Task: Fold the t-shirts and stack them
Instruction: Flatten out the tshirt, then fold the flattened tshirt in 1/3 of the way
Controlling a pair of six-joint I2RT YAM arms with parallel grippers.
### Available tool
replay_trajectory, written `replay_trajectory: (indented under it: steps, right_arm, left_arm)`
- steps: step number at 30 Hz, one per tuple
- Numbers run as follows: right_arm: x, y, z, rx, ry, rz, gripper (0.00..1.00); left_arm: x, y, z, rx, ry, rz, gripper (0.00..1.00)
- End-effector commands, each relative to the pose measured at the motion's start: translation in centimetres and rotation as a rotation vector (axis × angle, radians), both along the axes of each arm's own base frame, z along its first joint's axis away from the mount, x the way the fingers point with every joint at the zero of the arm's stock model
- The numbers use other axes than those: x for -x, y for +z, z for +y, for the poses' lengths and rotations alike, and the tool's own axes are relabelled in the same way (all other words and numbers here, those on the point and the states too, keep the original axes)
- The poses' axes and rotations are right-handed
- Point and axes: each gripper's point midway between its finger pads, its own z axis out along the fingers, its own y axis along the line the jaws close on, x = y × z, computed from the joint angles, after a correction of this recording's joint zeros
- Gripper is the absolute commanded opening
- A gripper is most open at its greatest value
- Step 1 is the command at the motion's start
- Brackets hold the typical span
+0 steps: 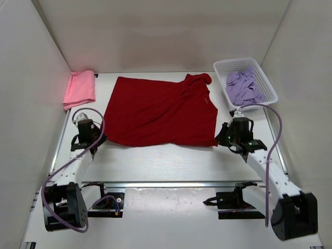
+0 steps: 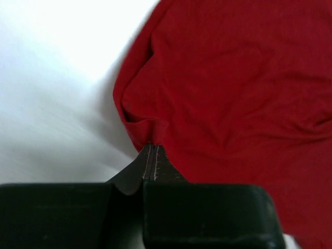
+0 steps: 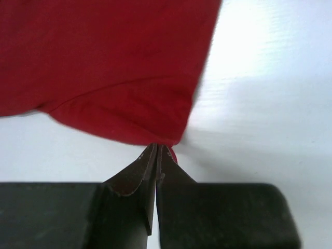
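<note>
Free white tabletop strip (image 1: 166, 161) before spread dark red fabric shirt (image 1: 155, 111); white mesh plastic basket (image 1: 236, 61) blocks far-right corner.

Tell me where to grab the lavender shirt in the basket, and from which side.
Pinch a raised fold near the middle of the lavender shirt, coming straight down from above. It lies crumpled inside the white basket, whose walls would likely block any sideways approach.

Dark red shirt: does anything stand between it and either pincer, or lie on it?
Nothing visible. The left pincer and right pincer are each shut on a near corner of the dark red shirt; pink shirt and basket lie aside.
</note>
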Motion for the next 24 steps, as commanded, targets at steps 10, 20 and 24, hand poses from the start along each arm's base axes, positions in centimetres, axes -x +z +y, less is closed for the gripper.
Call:
replay_trajectory:
  steps: [10,20,24]
  right_arm:
    - [9.5,3.1,3.6,-0.205,0.045,0.012,0.0]
    - [7.4,4.2,0.7,-0.145,-0.024,-0.043,0.0]
    - [3.0,4.1,-1.0,-0.207,-0.063,-0.076,0.0]
  left_arm:
    - [3.6,2.0,-1.4,0.031,-0.076,-0.068,0.0]
    - [0.8,4.7,-1.6,0.08,-0.081,-0.116,0.0]
    - [-1.6,5.0,-2.6,0.13,-0.073,-0.155,0.0]
